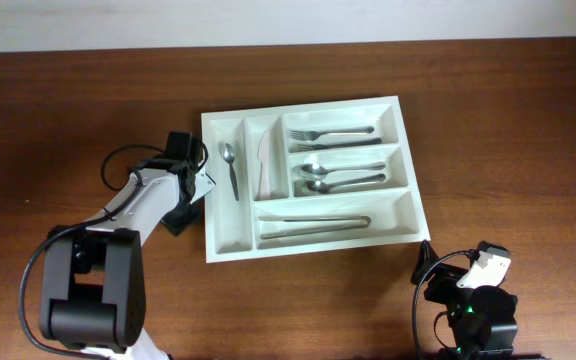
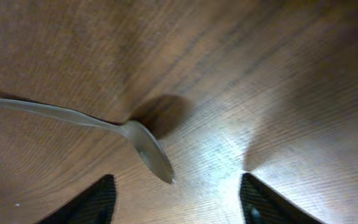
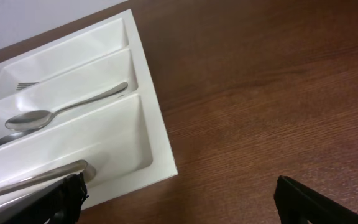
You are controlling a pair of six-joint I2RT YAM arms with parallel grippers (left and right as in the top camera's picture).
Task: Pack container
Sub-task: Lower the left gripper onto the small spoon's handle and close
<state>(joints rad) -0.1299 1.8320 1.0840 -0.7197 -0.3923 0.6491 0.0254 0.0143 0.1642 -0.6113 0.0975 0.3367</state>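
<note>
The white five-compartment container [image 1: 226, 226] lies mid-table. It holds a spoon [image 1: 230, 165] and a knife [image 1: 262, 160] in the two narrow slots, forks [image 1: 330, 137], spoons [image 1: 338, 176] and long utensils [image 1: 313, 226] in the wider ones. My left gripper [image 1: 186, 185] hovers just left of the container. In the left wrist view it [image 2: 176, 202] is open above bare wood, with a loose metal spoon [image 2: 148, 152] lying just ahead of the fingertips. My right gripper [image 1: 468, 285] is open and empty near the front edge, right of the container's corner [image 3: 157, 143].
The wooden table [image 1: 508, 140] runs to a pale wall at the back. In the right wrist view the right gripper [image 3: 179, 199] is over bare wood, with a spoon [image 3: 39, 118] and a long metal utensil [image 3: 42, 175] in the container's nearest compartments.
</note>
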